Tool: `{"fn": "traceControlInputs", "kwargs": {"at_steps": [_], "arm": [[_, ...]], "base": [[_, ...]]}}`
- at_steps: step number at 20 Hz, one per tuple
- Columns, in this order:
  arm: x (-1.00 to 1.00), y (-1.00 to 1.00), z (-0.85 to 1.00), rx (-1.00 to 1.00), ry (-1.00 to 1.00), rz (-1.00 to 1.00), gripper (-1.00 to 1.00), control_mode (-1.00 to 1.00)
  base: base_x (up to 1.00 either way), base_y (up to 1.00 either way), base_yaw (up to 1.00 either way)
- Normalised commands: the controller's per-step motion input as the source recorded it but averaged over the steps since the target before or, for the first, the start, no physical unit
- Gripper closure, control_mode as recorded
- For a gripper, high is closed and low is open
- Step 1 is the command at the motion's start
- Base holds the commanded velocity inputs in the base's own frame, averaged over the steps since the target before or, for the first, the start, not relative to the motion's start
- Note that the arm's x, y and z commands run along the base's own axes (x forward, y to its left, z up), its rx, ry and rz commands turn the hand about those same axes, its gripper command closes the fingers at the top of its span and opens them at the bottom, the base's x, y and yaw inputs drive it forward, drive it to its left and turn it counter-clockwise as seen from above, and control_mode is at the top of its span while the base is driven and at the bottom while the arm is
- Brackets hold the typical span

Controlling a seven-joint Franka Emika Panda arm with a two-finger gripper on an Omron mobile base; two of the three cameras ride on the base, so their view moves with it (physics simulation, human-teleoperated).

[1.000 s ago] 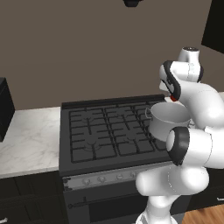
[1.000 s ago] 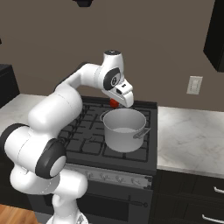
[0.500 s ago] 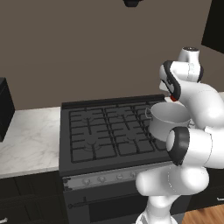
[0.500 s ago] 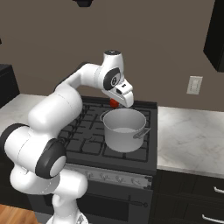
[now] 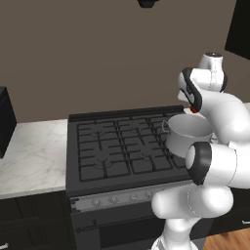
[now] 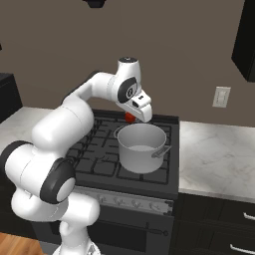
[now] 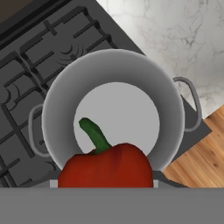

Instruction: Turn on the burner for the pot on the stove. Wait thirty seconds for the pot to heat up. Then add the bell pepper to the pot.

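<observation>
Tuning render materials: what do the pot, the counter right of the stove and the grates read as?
Pot: brushed or matte metal, by its even silver-grey and soft shading, no sharp reflections. Counter: polished marble-like stone, white with grey veining; could be laminate. Grates: matte black, cast-iron look, thick bars without shine. The bell pepper in the hand over the pot looks smooth, slightly glossy red.

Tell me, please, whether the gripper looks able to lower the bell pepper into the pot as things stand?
Probably yes: the gripper holds the bell pepper above the pot, which is lidless and looks empty.
</observation>
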Motion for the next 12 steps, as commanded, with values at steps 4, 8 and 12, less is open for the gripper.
{"fn": "traceControlInputs", "kwargs": {"at_steps": [4, 8, 12], "arm": [[-0.03, 0.0, -0.31, 0.0, -0.06, -0.01, 1.0, -1.0], [0.0, -0.05, -0.46, 0.01, 0.02, 0.0, 1.0, -1.0], [0.0, -0.08, -0.42, 0.0, 0.03, 0.0, 1.0, -1.0]], "base": [[0.0, 0.0, 0.0], [0.0, 0.0, 0.0], [0.0, 0.0, 0.0]]}}
